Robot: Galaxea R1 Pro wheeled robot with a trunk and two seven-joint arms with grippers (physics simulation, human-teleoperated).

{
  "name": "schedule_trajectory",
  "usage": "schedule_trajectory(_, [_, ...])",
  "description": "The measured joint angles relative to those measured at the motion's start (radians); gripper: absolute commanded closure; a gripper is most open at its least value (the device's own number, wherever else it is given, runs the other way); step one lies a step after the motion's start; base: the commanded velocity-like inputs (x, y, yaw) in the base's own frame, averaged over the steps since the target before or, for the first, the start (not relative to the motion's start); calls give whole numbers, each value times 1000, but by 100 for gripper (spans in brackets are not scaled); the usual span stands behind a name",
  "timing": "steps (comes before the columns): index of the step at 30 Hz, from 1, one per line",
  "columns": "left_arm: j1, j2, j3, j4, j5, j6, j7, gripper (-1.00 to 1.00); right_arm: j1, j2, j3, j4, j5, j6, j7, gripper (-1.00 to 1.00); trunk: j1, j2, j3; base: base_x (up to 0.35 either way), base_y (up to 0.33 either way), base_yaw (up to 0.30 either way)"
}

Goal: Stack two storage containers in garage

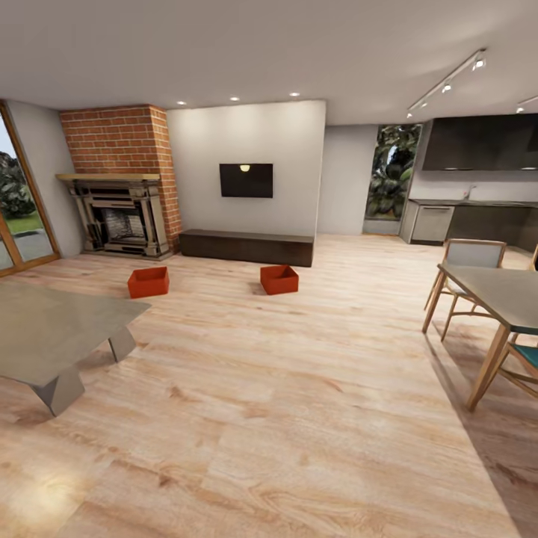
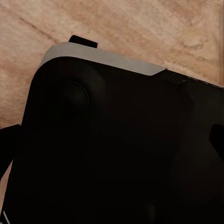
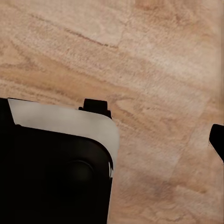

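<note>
Pale plank floor [image 1: 299, 418] nearest. Two orange-red containers, left [image 1: 148, 282], right [image 1: 279, 279], far ahead near dark bench [image 1: 246, 246], well apart. Gripper opening impossible to tell.

Room: open-plan, pale wood-plank floor [image 1: 299, 418], white ceiling with recessed spotlights [image 1: 235, 98] and track lights [image 1: 447, 84].
Landmark: black wall TV [image 1: 246, 180] on a white wall panel [image 1: 246, 134].
Below the TV: long low dark-brown bench [image 1: 246, 246].
Left of the TV: red-brick fireplace [image 1: 119, 179] with grey stone-like surround; further left, a wood-framed glazed door [image 1: 19, 217].
Right of the TV: window with foliage [image 1: 392, 170], dark kitchen units [image 1: 478, 183].
Nearer, left of the TV: grey low table [image 1: 52, 332]. Nearer, right: dining table [image 1: 497, 299], wooden chairs [image 1: 463, 273].
</note>
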State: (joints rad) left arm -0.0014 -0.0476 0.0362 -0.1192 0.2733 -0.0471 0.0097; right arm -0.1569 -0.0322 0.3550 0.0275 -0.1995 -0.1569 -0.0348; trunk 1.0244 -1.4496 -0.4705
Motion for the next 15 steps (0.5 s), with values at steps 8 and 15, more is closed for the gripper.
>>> schedule_trajectory(8, [0,0,0,0,0,1,0,-100,0,0,0,0,0,0,0,-100,0,0,0,326,0,0])
schedule_trajectory(15, [0,-1,0,0,0,0,0,-100,0,0,0,0,0,0,0,-100,0,0,0,326,0,0])
